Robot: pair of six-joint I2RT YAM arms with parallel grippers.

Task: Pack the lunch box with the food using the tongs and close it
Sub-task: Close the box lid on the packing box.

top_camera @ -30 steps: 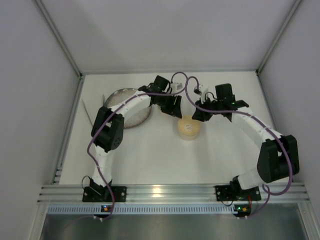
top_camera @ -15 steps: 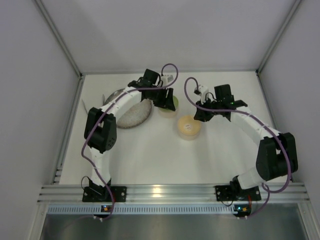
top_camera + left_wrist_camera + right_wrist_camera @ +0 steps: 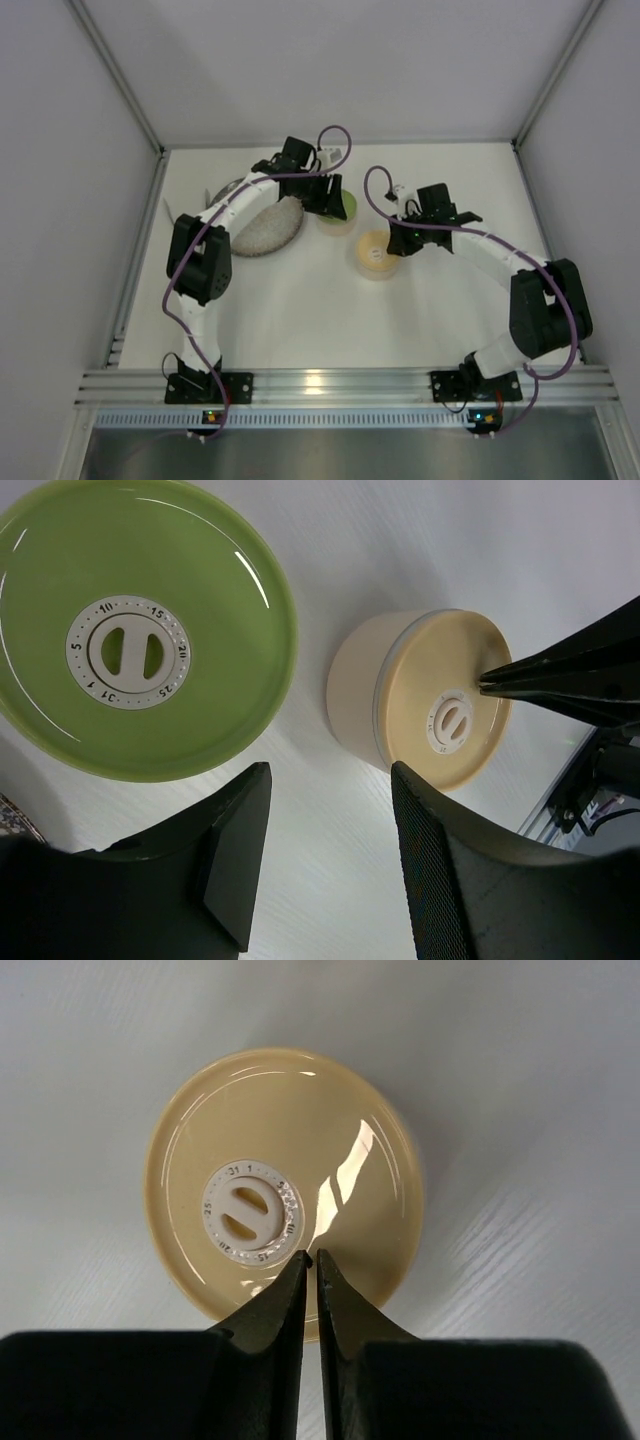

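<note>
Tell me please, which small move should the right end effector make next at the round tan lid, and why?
Probably open the right end effector and raise it away to the right from the round tan lid. Its jaws are shut, the tips sit just beside the lid's white dial, and the lid already covers its container. Whether the tips touch it, I cannot tell.
</note>
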